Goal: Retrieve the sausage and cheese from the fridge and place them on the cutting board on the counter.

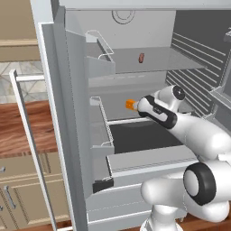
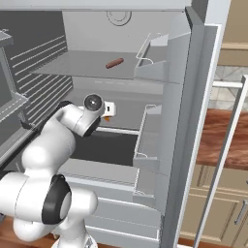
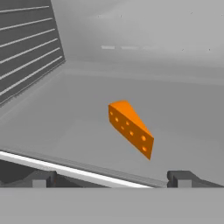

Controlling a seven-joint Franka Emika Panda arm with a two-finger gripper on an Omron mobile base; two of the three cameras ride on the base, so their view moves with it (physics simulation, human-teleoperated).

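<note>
The fridge stands open, and my arm reaches in over its middle shelf. On that shelf lies the cheese, an orange wedge with small holes, a short way beyond my gripper. Both fingertips stand wide apart with nothing between them, so the gripper is open. From the base the cheese peeks out just past my hand. The sausage, a small reddish-brown cylinder, rests on the shelf above. The reddish counter runs beside the fridge. The cutting board is out of view.
Door bins with wire rails line the open fridge doors on both sides. The shelf's white front lip crosses just under my fingertips. Ribbed grey side walls close the compartment. Beige cabinets sit below the counter.
</note>
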